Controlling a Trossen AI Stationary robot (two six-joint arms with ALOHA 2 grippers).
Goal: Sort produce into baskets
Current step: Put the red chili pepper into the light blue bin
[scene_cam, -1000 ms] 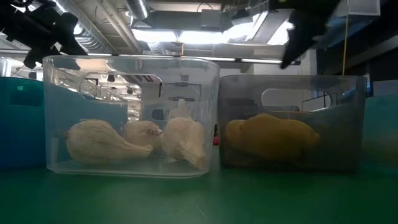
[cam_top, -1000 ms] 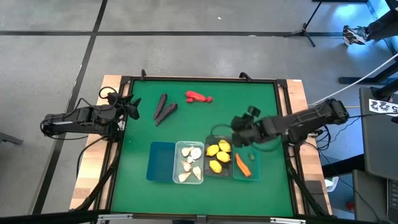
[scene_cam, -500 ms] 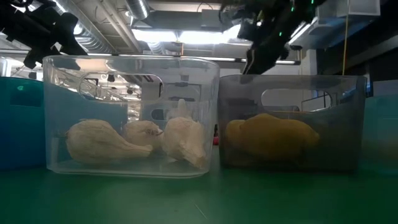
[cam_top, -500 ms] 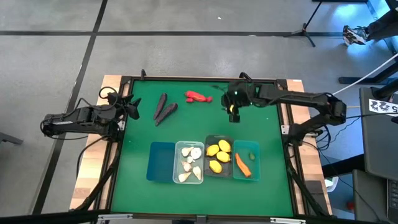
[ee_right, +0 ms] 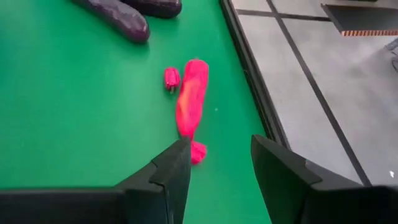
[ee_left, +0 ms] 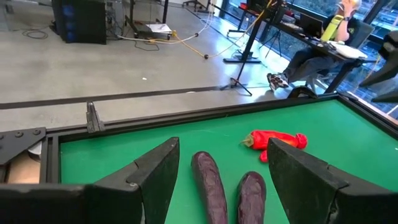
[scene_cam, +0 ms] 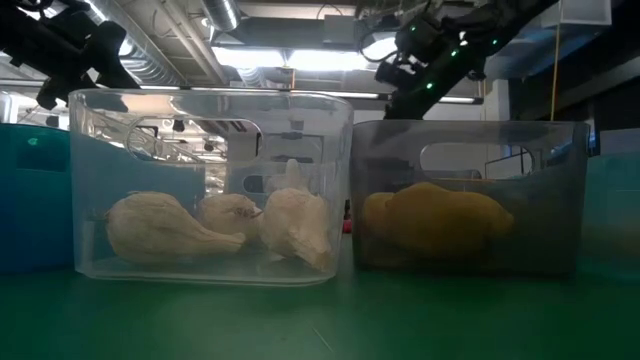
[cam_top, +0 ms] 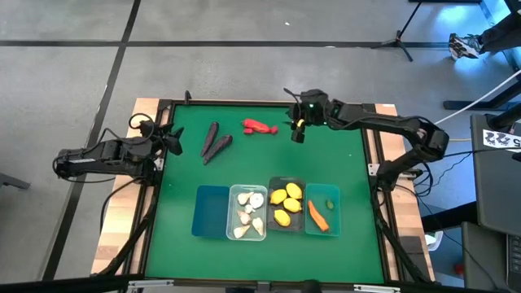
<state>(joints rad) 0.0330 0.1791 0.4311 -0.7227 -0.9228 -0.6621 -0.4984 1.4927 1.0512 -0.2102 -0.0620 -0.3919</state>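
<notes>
The right gripper hangs over the far side of the green desk, just beside the red pepper, its fingers parted with nothing between them. The pepper is one long glossy red piece, with a small red bit lying next to it. Two dark purple eggplants, slim and smooth, lie side by side to the pepper's left.

Four rectangular plastic bins stand in a row at the near edge. The blue bin shows nothing inside. The clear bin holds about five whitish, papery garlic bulbs. The dark grey bin holds four round yellow lemons. The teal bin has one orange carrot and a small green piece I cannot make out.

The left gripper waits at the desk's left edge, fingers spread wide and free, pointing toward the eggplants.
</notes>
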